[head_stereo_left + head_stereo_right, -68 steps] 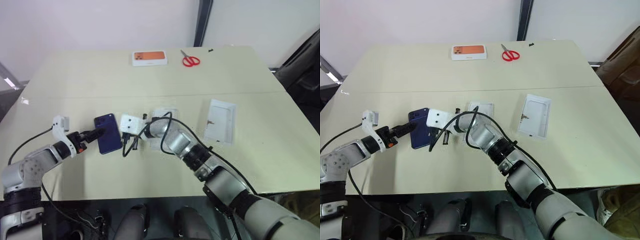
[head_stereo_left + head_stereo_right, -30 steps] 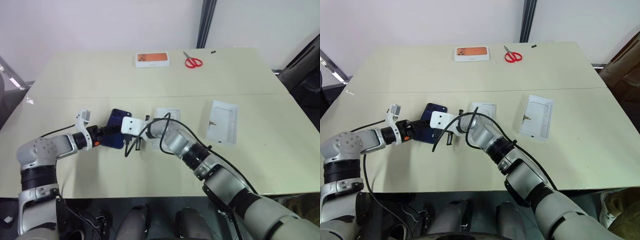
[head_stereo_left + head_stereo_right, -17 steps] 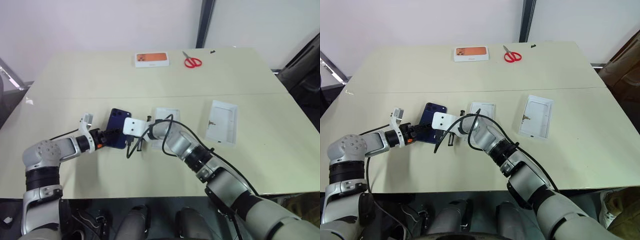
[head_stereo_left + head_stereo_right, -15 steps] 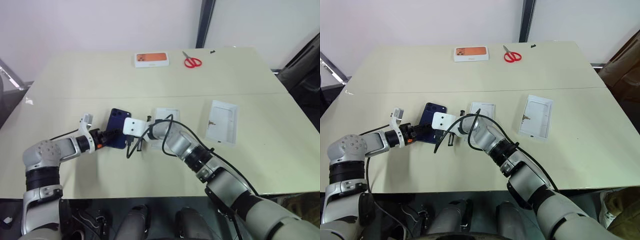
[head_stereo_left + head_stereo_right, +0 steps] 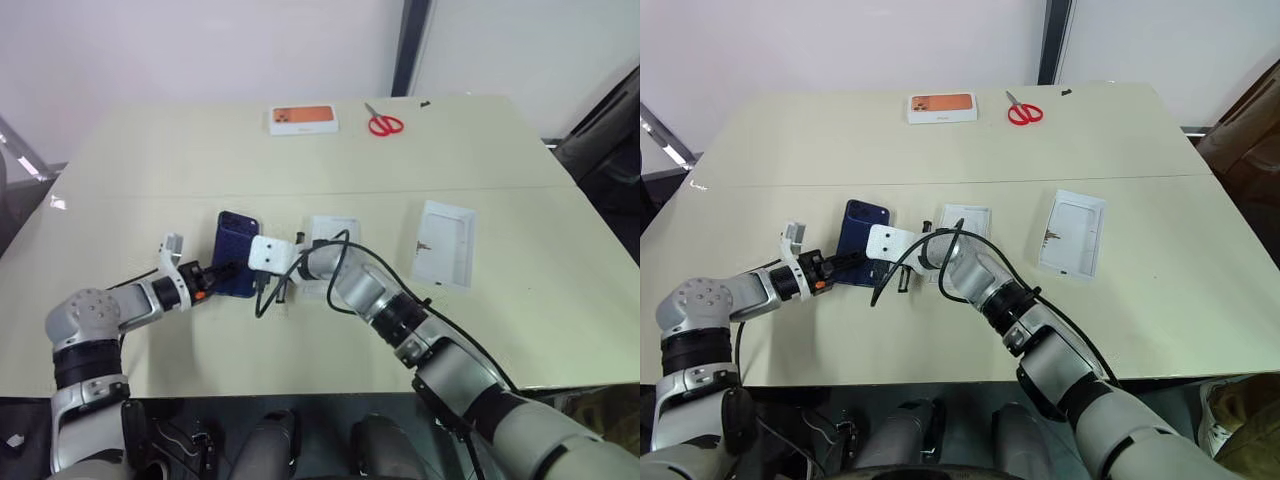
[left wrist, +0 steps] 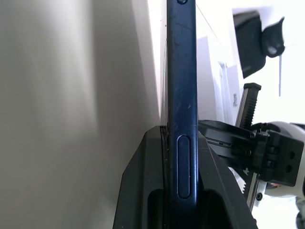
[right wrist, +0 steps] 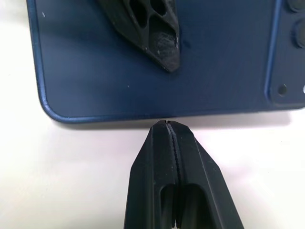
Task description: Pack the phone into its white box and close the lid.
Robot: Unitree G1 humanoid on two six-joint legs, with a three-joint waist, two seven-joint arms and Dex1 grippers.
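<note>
Our left gripper (image 6: 183,157) clamps the phone (image 5: 237,267) by its edge, on the table (image 5: 300,160) left of centre. Just right, our right gripper (image 7: 170,128), fingers pressed together, tips meet the phone's edge. Beyond sit the white box (image 5: 327,243), then the lid (image 5: 443,243).

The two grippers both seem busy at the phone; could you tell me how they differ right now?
The left gripper is shut on the phone, its fingers pinching the navy slab's two faces. The right gripper is shut on nothing, its closed tips set at the phone's edge. The left gripper reaches in from the robot's left side, the right gripper from the opposite side. Both have black fingers and meet at the same phone.
</note>
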